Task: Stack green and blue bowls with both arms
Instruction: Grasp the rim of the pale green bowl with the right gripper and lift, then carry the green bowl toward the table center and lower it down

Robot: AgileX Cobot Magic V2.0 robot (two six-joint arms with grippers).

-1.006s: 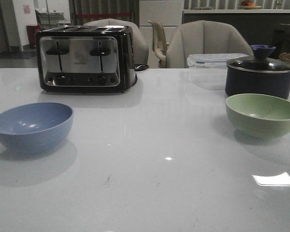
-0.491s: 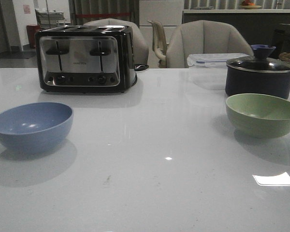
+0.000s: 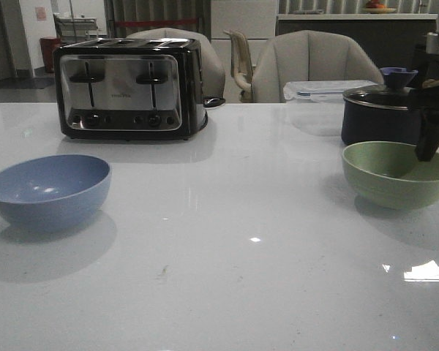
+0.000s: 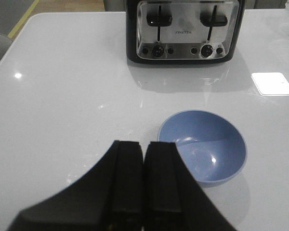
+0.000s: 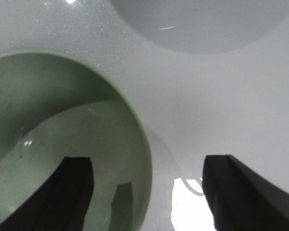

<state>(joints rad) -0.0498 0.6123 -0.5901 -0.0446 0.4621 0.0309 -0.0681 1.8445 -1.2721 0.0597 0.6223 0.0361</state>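
Right wrist view: spread fingers [image 5: 79, 192] straddle green bowl [image 5: 58, 139] rim

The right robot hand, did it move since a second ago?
Yes. It was out of the front view before; now the right gripper has come in from the right edge, in front of the navy pot, over the green bowl.

We saw a toaster [image 3: 128, 88] at the table's [image 3: 227, 241] far left, a lidded pot [image 3: 384, 113] far right, a clear container [image 3: 325, 89] behind it, and chairs [image 3: 307, 62] beyond.
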